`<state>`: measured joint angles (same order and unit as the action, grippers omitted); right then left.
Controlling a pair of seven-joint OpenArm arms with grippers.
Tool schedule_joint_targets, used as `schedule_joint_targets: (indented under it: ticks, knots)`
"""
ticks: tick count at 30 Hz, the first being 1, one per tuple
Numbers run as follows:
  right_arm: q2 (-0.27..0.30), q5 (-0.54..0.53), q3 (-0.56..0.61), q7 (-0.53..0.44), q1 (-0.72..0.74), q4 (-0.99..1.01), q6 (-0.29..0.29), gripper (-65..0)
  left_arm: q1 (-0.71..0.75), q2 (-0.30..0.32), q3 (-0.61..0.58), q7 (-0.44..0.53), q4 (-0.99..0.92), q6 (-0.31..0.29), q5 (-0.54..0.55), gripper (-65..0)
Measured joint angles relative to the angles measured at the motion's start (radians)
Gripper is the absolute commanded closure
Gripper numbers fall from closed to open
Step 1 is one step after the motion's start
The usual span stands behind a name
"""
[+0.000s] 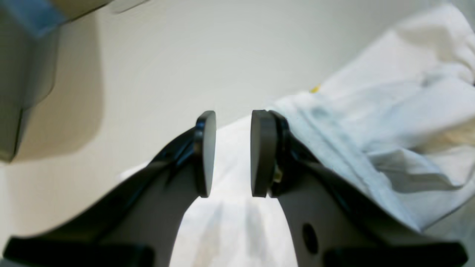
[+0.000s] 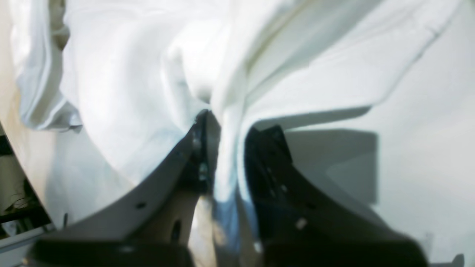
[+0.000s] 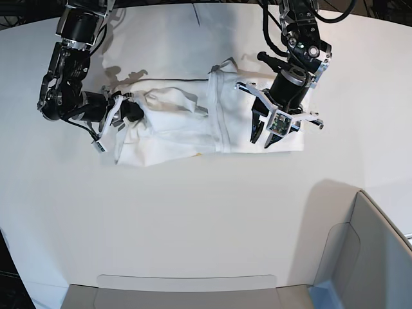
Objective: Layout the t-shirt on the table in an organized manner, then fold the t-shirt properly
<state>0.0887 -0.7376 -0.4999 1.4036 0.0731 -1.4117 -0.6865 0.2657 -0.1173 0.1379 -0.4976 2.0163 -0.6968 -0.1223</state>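
Note:
The white t-shirt lies crumpled and stretched sideways across the far half of the white table. In the base view my right gripper sits at the shirt's left end. The right wrist view shows that gripper shut on a bunched fold of the t-shirt, which rises between its fingers. My left gripper hovers over the shirt's right end. Seen from the left wrist, it is open with nothing between its pads, and the t-shirt lies under it and to its right.
A grey-white plastic bin stands at the near right corner and shows at the upper left of the left wrist view. A flat grey tray edge runs along the table's near side. Bare tabletop stretches beyond the shirt.

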Motion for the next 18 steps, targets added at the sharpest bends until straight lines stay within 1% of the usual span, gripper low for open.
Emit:
schedule_joint_targets:
  ticks: [2,4,7,10,14,16,18]
  knots:
    - [-0.003,0.033,-0.05,0.005,0.026,0.002,0.0,0.0,-0.004,-0.019,0.032,-0.004,-0.003,-0.01,0.0,-17.4]
    - [0.002,0.09,-0.125,0.004,0.062,0.003,0.0,0.0,-0.016,-0.018,0.046,-0.003,-0.005,-0.007,-0.004,-17.4]
    - [0.027,0.198,-0.188,0.009,0.12,0.003,0.0,0.0,-0.019,-0.018,0.068,-0.003,-0.005,0.0,-0.006,-17.4]
    - [0.053,0.273,-0.19,0.006,0.175,0.002,0.0,0.0,-0.016,-0.021,0.108,-0.003,-0.005,-0.008,-0.003,-17.4]
    - [0.051,0.315,-0.186,0.003,0.196,-0.007,0.0,0.0,-0.017,-0.021,0.168,-0.003,-0.005,-0.006,-0.004,-17.4]
    - [0.051,0.329,-0.151,0.008,0.191,-0.021,0.0,0.0,-0.016,-0.021,0.191,-0.003,-0.005,-0.005,-0.004,-17.4]
    - [0.049,0.338,-0.088,0.016,0.177,-0.091,0.0,0.0,-0.016,-0.022,0.206,-0.003,-0.005,-0.003,-0.004,-17.4]
